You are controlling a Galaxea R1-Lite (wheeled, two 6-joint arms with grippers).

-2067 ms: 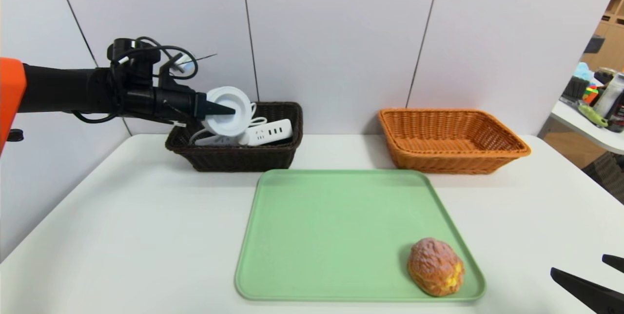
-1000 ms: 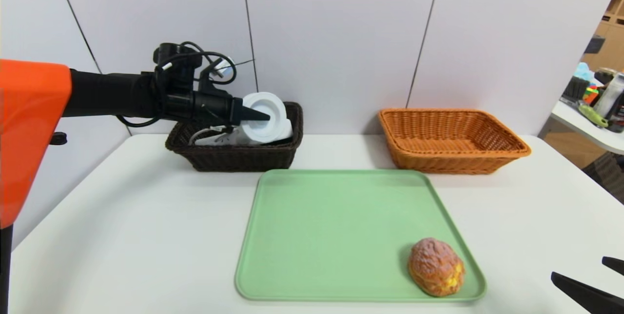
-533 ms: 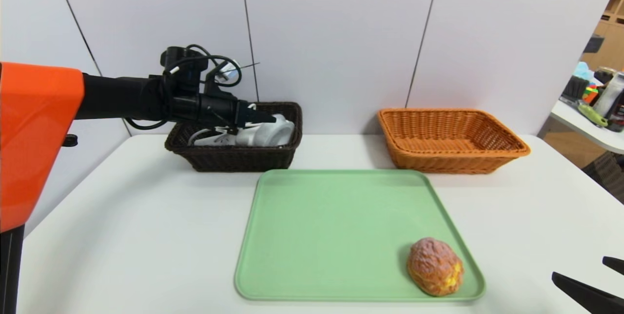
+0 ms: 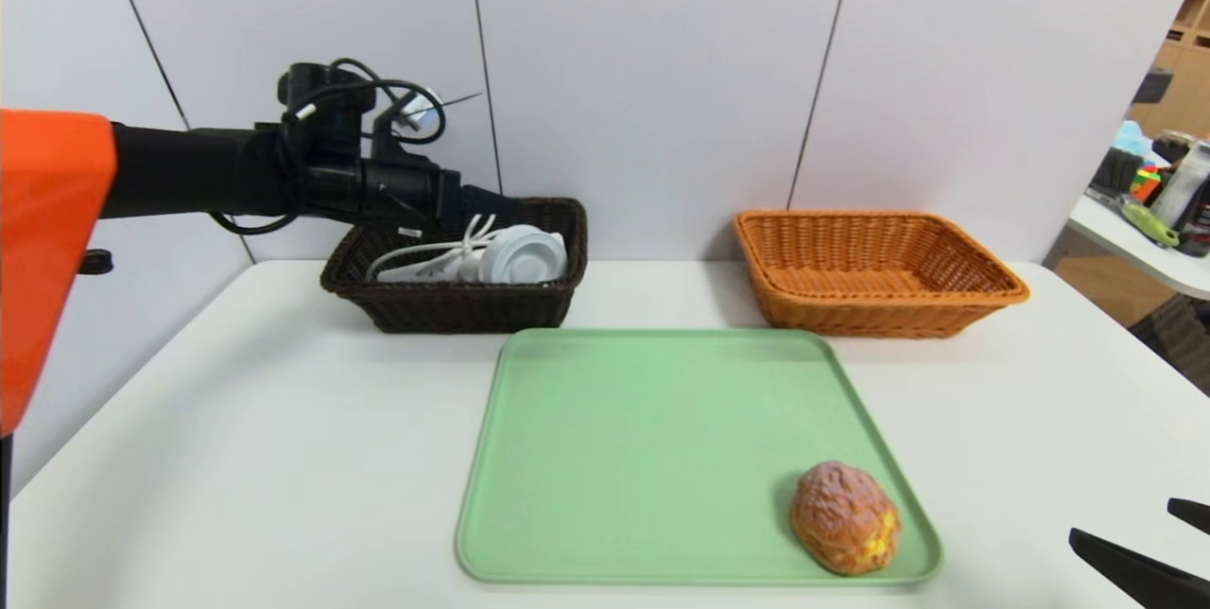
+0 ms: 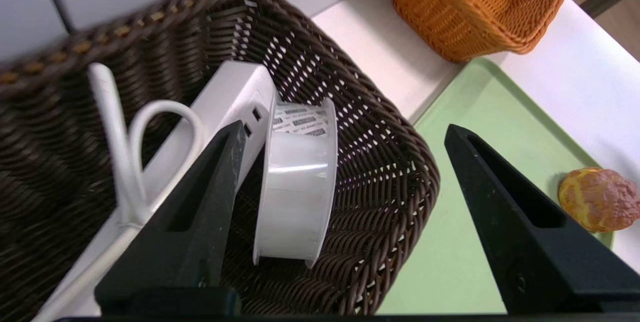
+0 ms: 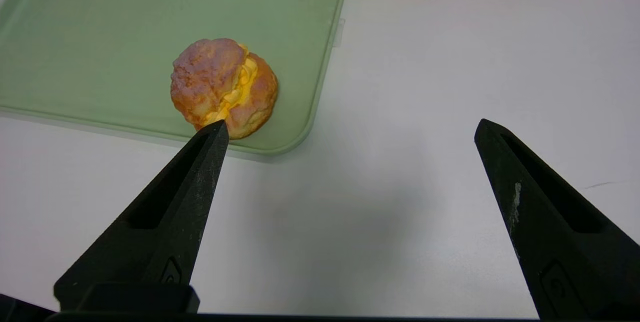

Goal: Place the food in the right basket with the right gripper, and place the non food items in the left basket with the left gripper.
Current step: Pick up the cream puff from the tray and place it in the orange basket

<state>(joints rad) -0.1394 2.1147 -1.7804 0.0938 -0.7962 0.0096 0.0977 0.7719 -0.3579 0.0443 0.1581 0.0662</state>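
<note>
The white tape roll (image 4: pixel 521 254) lies in the dark brown left basket (image 4: pixel 454 306), leaning on a white power strip (image 5: pixel 227 94) with its coiled cable. My left gripper (image 5: pixel 344 127) hovers just above that basket, open, with the roll (image 5: pixel 295 197) lying free below its jaws. A cream puff (image 4: pixel 844 516) sits at the near right corner of the green tray (image 4: pixel 652 448). My right gripper (image 6: pixel 350 124) stands open low over the table, to the right of the puff (image 6: pixel 223 87), holding nothing. The orange right basket (image 4: pixel 879 273) holds nothing.
Both baskets stand against the white back wall, behind the tray. A side table with clutter (image 4: pixel 1163 202) stands off to the far right. Bare white table (image 4: pixel 236 458) lies left of the tray.
My left gripper has opened and let go of the tape roll, which dropped into the dark basket. The left arm has since risen and drawn back a little. The right arm has not moved.
</note>
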